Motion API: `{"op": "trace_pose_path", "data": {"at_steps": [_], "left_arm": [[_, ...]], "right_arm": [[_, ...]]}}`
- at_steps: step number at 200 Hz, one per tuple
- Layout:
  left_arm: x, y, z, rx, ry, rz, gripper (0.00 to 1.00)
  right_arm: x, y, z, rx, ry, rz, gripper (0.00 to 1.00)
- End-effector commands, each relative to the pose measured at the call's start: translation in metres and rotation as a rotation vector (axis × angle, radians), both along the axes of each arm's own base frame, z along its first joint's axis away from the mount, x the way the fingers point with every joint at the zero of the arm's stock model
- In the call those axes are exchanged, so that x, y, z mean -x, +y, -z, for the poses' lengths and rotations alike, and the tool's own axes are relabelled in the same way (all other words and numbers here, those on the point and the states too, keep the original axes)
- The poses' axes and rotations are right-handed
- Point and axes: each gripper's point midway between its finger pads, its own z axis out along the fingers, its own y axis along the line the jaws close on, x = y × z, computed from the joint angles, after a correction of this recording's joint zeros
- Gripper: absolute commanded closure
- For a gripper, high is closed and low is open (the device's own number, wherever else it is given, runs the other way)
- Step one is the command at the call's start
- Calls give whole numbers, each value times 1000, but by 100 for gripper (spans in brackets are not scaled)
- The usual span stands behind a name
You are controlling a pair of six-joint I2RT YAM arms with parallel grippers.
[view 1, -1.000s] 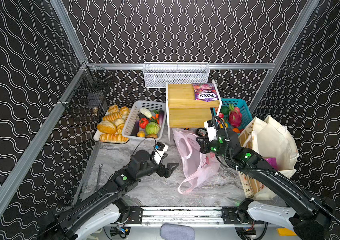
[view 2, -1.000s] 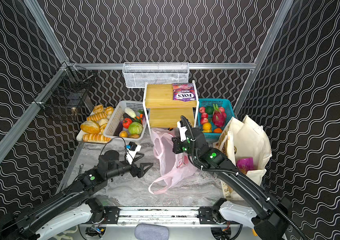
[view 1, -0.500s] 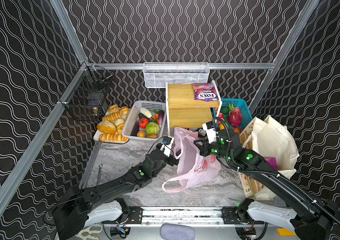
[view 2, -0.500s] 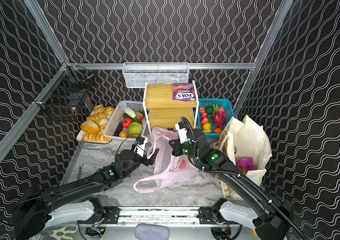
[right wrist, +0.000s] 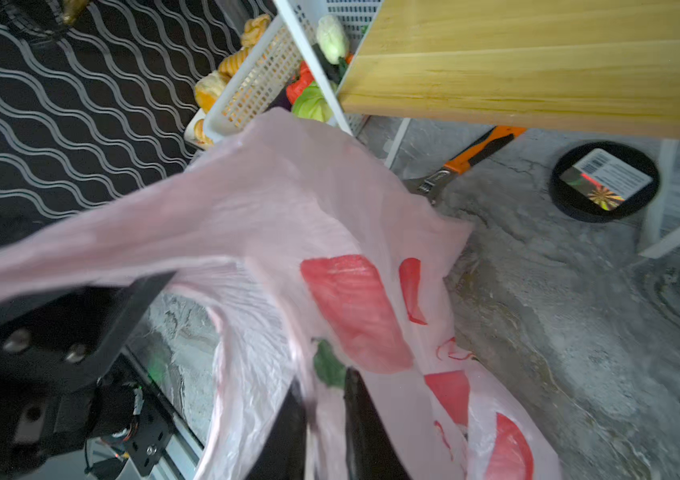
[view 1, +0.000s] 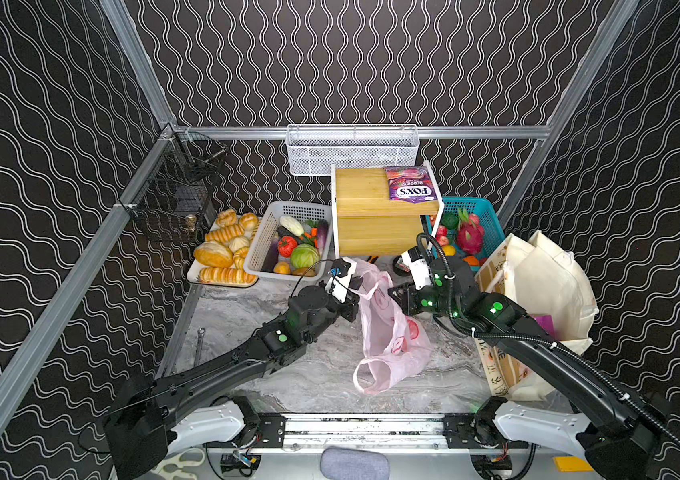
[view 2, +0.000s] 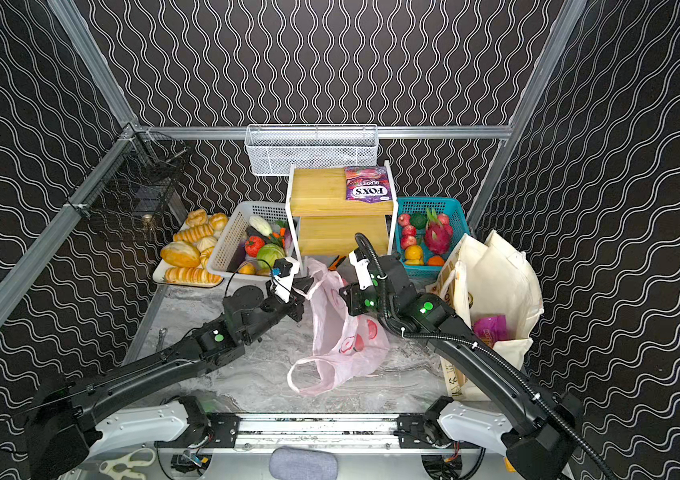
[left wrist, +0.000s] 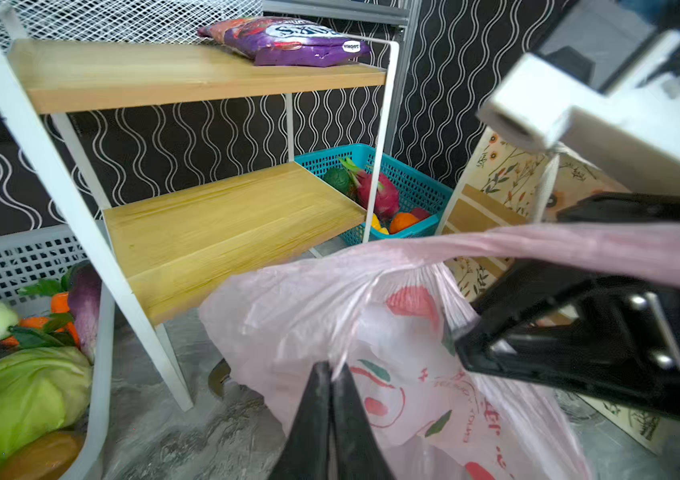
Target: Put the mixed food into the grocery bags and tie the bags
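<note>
The pink plastic bag (view 1: 388, 332) (view 2: 342, 332) with red apple prints hangs stretched between both grippers over the marble table. My left gripper (view 1: 357, 286) (left wrist: 332, 370) is shut, pinching the bag's thin film near its mouth. My right gripper (view 1: 394, 293) (right wrist: 323, 386) holds its jaws slightly apart, with bag film running loosely between them. The cream canvas tote (view 1: 546, 282) stands at the right with a purple packet (view 1: 546, 324) inside. A purple FOX'S packet (view 1: 411, 191) lies on the wooden shelf. The cabbage (view 1: 304, 255) and the red vegetable (view 1: 287, 245) sit in the white basket (view 1: 261, 245).
A teal fruit basket (view 1: 492, 220) stands behind the tote, and a bread tray (view 1: 221, 253) sits at the back left. Under the shelf lie an orange-handled wrench (right wrist: 475, 153) and a black round tin (right wrist: 604, 183). A white wire basket (view 1: 350, 149) hangs on the back wall.
My left gripper reached in from the left and closed on the bag's film. My right gripper's jaws parted a little. The bag's lower handle loop swung toward the table's front.
</note>
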Motion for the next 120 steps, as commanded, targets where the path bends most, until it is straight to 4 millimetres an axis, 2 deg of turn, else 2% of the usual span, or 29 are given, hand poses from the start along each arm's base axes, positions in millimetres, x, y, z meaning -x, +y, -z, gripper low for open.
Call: {"op": "trace_pose_path", "data": {"at_steps": [1, 23, 47, 69, 86, 104, 120], "left_arm": [[6, -4, -4, 31, 58, 36, 100], [7, -6, -9, 104, 125, 33, 100], [6, -5, -12, 147, 171, 10, 100], [4, -4, -9, 157, 199, -3, 100], [2, -2, -9, 169, 220, -26, 100], [1, -1, -10, 186, 231, -39, 100], [0, 0, -12, 202, 236, -48, 100]], "right_arm": [[15, -1, 17, 52, 152, 34, 72], [23, 8, 23, 87, 198, 60, 57], [21, 3, 30, 161, 187, 176, 48], [29, 9, 30, 165, 158, 215, 44], [33, 4, 34, 187, 110, 272, 42], [35, -4, 37, 157, 130, 349, 40], [38, 3, 41, 101, 164, 354, 40]]}}
